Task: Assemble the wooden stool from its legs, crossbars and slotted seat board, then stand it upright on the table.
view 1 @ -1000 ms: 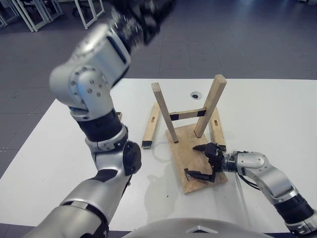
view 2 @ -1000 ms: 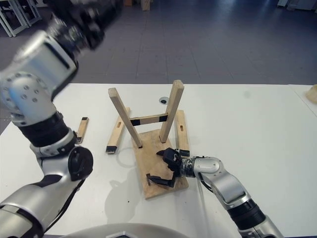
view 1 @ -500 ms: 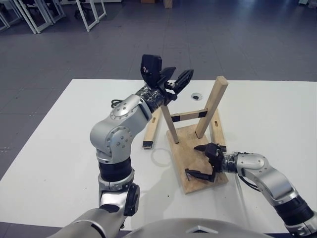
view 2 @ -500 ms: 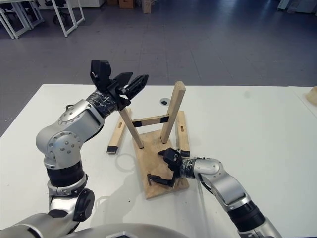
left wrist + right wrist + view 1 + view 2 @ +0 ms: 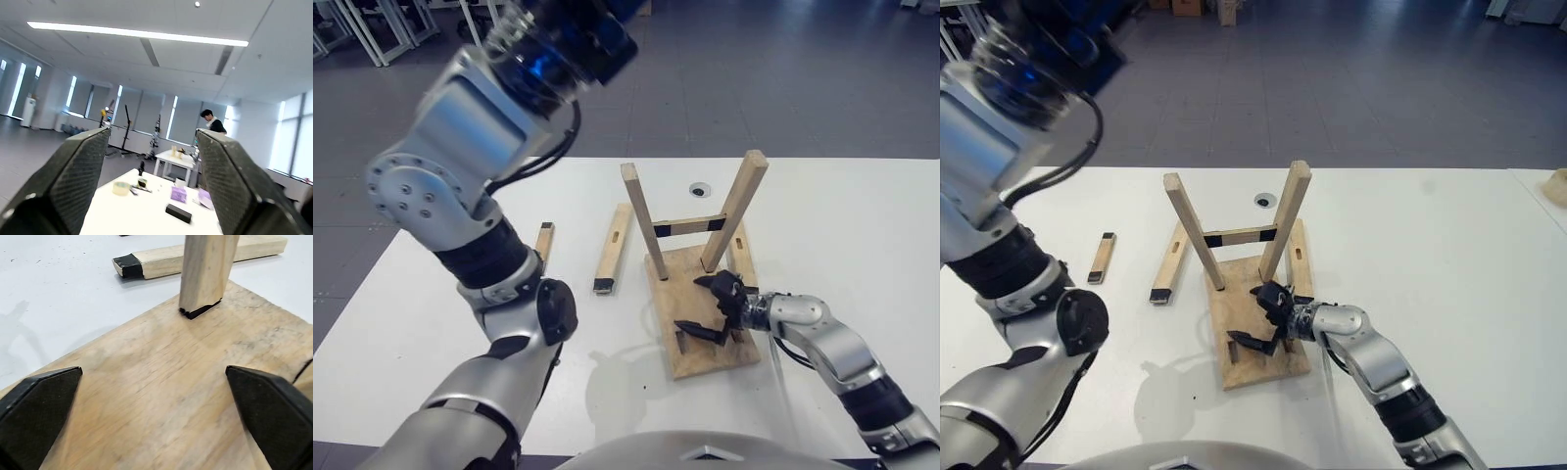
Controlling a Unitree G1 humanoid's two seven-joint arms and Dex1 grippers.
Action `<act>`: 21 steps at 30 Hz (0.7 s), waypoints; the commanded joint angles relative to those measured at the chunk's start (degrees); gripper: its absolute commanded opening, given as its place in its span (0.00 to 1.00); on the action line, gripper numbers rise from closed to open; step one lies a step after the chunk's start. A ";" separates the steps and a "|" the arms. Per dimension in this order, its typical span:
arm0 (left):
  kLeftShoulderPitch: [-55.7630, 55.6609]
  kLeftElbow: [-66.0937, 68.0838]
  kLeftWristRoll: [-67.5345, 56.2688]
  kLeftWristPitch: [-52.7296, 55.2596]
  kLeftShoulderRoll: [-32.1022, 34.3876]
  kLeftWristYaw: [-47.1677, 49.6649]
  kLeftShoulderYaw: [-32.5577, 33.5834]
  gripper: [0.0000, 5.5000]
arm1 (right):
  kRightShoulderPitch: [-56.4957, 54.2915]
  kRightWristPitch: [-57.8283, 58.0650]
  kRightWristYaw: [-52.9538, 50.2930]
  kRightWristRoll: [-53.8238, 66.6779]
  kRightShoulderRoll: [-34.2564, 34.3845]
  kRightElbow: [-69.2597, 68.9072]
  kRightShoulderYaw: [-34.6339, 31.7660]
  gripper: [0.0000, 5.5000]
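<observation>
since the seat board (image 5: 668, 304) lies flat on the table (image 5: 862, 225) with two legs (image 5: 643, 220) standing in its slots, joined by a crossbar (image 5: 690, 226), the right gripper (image 5: 685, 303) sits low over its near half, fingers spread wide and empty, probably to steady it. the left gripper (image 5: 152, 147), only partly open and empty, is raised high, well apart from the spare leg (image 5: 612, 247). i cannot tell whether the right fingers touch the wood, and another leg (image 5: 741, 257) is half hidden behind the standing pair.

Pale wooden legs (image 5: 613, 245), black-tipped, on white table (image 5: 862, 220).
</observation>
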 commanded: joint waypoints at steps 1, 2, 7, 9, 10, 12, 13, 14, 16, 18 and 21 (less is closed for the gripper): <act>1.31 0.57 8.85 -8.25 4.72 9.58 2.00 0.59 | -2.27 8.42 -6.62 0.27 6.53 7.10 -2.97 1.00; 2.81 0.83 11.46 -10.19 4.90 11.58 2.02 0.59 | -3.02 9.69 -7.69 1.78 8.31 5.72 -4.43 1.00; 13.96 1.49 21.98 -15.02 5.46 12.68 -1.17 0.59 | -1.56 19.76 -6.30 10.77 6.51 -11.22 -10.39 1.00; 19.10 2.27 26.25 -16.47 6.19 11.94 -2.20 0.59 | 0.09 24.43 -5.21 15.12 3.23 -18.89 -13.87 1.00; 22.66 3.04 29.47 -17.02 7.37 11.94 -2.53 0.59 | 1.04 26.63 -4.55 17.52 1.11 -22.53 -16.36 1.00; 31.34 5.50 36.65 -18.29 10.66 11.11 -3.25 0.59 | 2.01 29.95 -5.20 20.05 -2.02 -26.62 -22.01 1.00; 34.71 6.47 39.06 -18.32 11.69 10.38 -3.74 0.59 | 2.20 30.88 -6.40 20.31 -2.80 -27.42 -23.99 1.00; 38.74 7.81 42.39 -18.73 13.07 8.44 -6.10 0.59 | 2.22 31.66 -8.55 20.08 -2.60 -27.85 -25.95 1.00; 45.16 10.20 45.46 -19.32 12.99 4.66 -9.25 0.59 | 2.03 33.22 -12.72 20.14 -0.88 -29.19 -28.06 1.00; 48.73 11.91 47.19 -20.15 12.40 1.62 -11.12 0.62 | 2.15 35.20 -15.61 21.62 1.28 -31.04 -28.54 1.00; 50.87 14.91 50.94 -21.16 13.04 -0.79 -13.33 0.71 | 3.28 36.60 -18.20 22.50 2.86 -33.24 -27.46 1.00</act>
